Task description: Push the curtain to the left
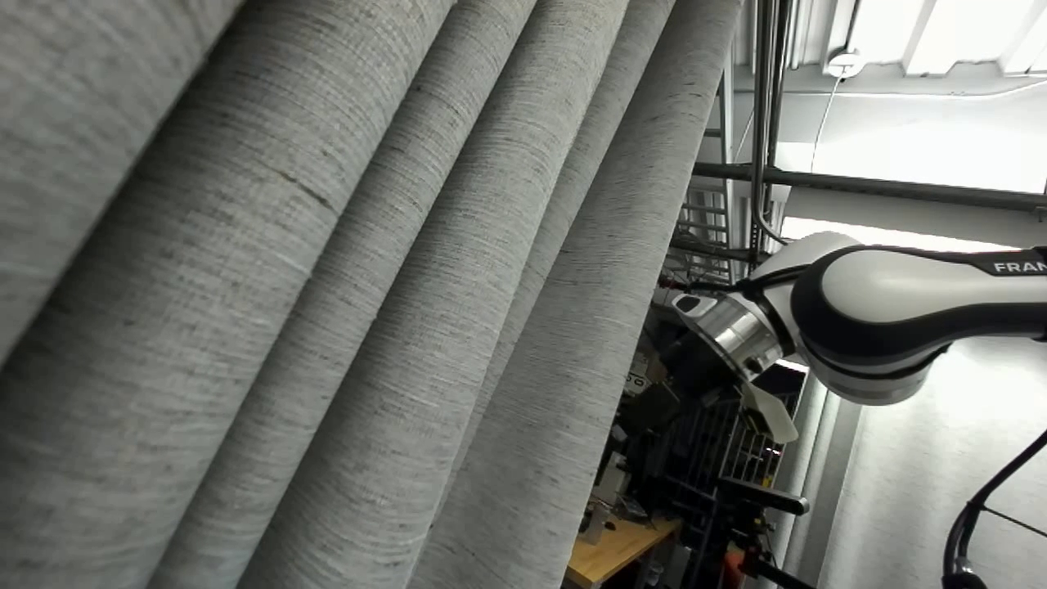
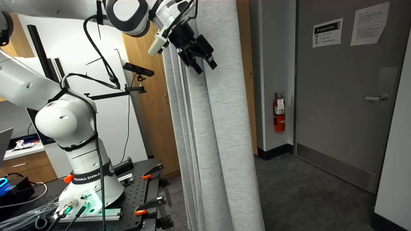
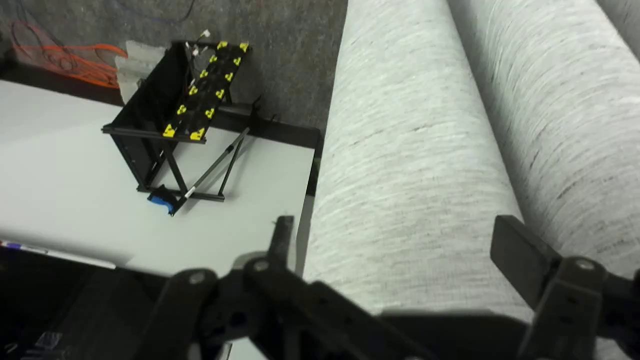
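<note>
The curtain is a very large grey woven drape with deep vertical folds. It fills most of an exterior view (image 1: 458,270) and hangs beside the arm in an exterior view (image 2: 224,128). In the wrist view, its edge fold (image 3: 415,125) runs up the middle, with more folds to the right. My gripper (image 3: 395,225) is open, its black fingers wide apart, with the edge fold showing between them. In an exterior view, the gripper (image 2: 205,66) points down and stands in front of the curtain's upper part. I cannot tell whether the fingers touch the fabric.
A camera on a bracket (image 2: 138,69) stands between the arm base and the curtain. The black mounting table (image 2: 136,189) has clamps along its edge. A black frame with yellow markers (image 3: 205,92) shows left of the curtain. A fire extinguisher (image 2: 279,112) and grey door (image 2: 340,106) lie beyond it.
</note>
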Motion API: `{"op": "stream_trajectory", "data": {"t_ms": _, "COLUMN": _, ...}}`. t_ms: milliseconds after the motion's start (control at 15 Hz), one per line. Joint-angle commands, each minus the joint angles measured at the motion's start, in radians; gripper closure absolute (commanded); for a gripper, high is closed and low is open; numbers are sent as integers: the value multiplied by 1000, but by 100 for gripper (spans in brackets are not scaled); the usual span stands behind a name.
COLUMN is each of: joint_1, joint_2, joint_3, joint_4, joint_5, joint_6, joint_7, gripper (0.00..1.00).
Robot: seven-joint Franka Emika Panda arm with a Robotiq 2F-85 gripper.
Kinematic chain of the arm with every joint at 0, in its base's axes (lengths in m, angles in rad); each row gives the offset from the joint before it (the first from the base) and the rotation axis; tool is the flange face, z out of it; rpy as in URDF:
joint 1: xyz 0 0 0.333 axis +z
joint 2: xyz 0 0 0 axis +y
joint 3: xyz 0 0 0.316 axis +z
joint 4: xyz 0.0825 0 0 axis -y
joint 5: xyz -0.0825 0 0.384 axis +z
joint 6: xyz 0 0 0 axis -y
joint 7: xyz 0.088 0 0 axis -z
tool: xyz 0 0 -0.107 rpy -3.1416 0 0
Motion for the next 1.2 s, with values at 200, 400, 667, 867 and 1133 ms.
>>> {"op": "stream_trajectory", "data": {"t_ms": 200, "joint_1": 95, "joint_2": 60, "joint_3": -34, "joint_4": 55, "joint_5": 43, "joint_6": 192, "joint_7": -84, "gripper": 0}}
{"op": "stream_trajectory", "data": {"t_ms": 400, "joint_1": 147, "joint_2": 68, "joint_3": -46, "joint_4": 68, "joint_5": 71, "joint_6": 171, "joint_7": -108, "gripper": 0}}
{"op": "stream_trajectory", "data": {"t_ms": 667, "joint_1": 169, "joint_2": 58, "joint_3": -60, "joint_4": 68, "joint_5": 109, "joint_6": 88, "joint_7": -122, "gripper": 0}}
{"op": "stream_trajectory", "data": {"t_ms": 867, "joint_1": 156, "joint_2": 38, "joint_3": -57, "joint_4": 62, "joint_5": 122, "joint_6": 19, "joint_7": -123, "gripper": 0}}
{"op": "stream_trajectory", "data": {"t_ms": 1133, "joint_1": 151, "joint_2": 17, "joint_3": -53, "joint_4": 57, "joint_5": 129, "joint_6": -38, "joint_7": -131, "gripper": 0}}
